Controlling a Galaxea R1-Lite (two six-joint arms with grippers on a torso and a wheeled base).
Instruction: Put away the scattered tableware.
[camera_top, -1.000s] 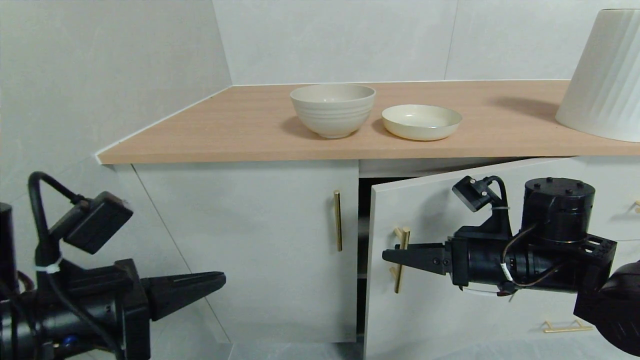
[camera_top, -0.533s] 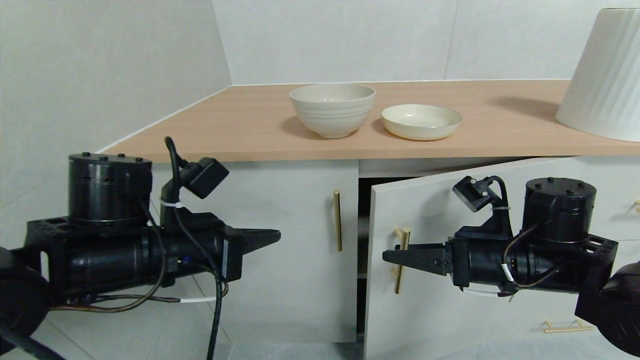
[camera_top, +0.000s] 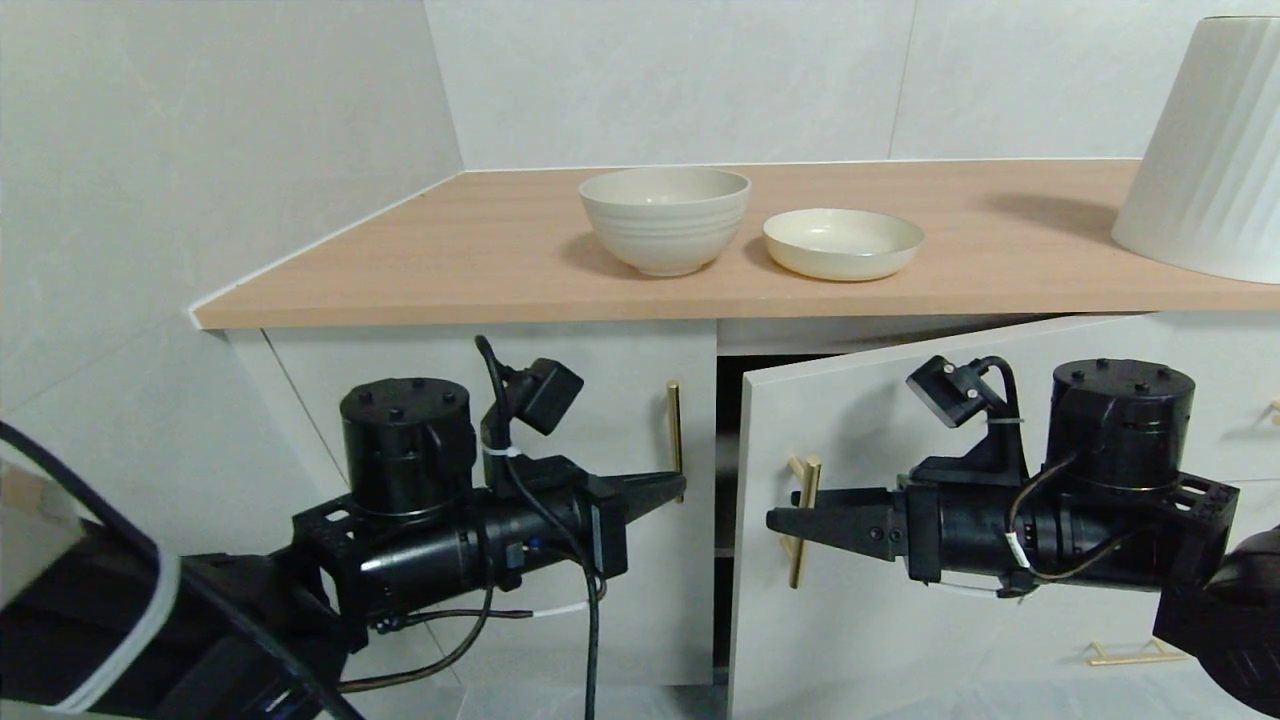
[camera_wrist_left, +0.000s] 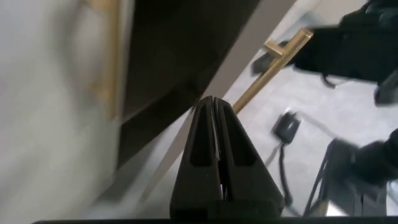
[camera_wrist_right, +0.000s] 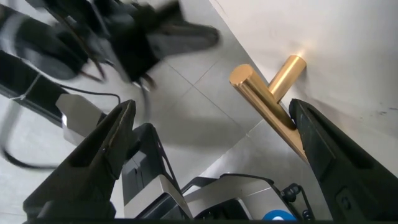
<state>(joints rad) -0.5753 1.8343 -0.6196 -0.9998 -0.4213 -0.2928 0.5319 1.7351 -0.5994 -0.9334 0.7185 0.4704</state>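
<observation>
A wooden worktop (camera_top: 480, 260) runs into the corner of the tiled walls, over white cabinets. A deep ribbed bowl (camera_top: 665, 218) stands upright on it near the middle. A shallow cream dish (camera_top: 843, 243) sits just beside the bowl, apart from it. A white lampshade (camera_top: 1210, 150) rests at the right end.

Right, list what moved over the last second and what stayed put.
The left gripper swung in from the low left toward the cupboard and now points its shut tip past the left door handle. It took hold of nothing. The right gripper stayed open around the right door handle. The right door stayed ajar, and the bowl and plate kept their places on the countertop.
</observation>
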